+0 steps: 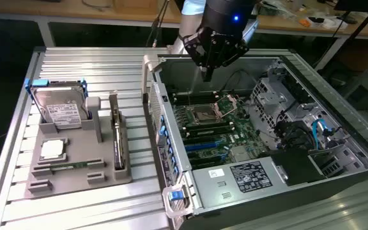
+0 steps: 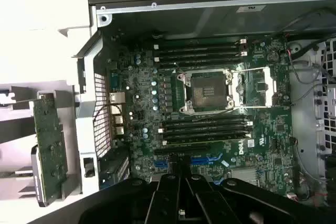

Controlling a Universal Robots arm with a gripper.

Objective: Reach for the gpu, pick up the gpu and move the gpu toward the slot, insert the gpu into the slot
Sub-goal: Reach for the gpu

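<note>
Black gripper (image 1: 206,75), closed and empty, hangs over green motherboard (image 1: 232,125); reach step: thin dark gpu card (image 1: 116,139) at eight o'clock needs jaws parted.

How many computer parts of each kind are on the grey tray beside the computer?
Hard drive: 1
Square silver chip: 1
Memory stick: 1
Graphics card: 1
Total: 4

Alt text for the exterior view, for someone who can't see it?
The gripper, shut and empty, hangs over the motherboard of the open computer case. The gpu stands on edge in a gray holder at the exterior view's left, beside a hard drive; the blue slot is empty.
</note>
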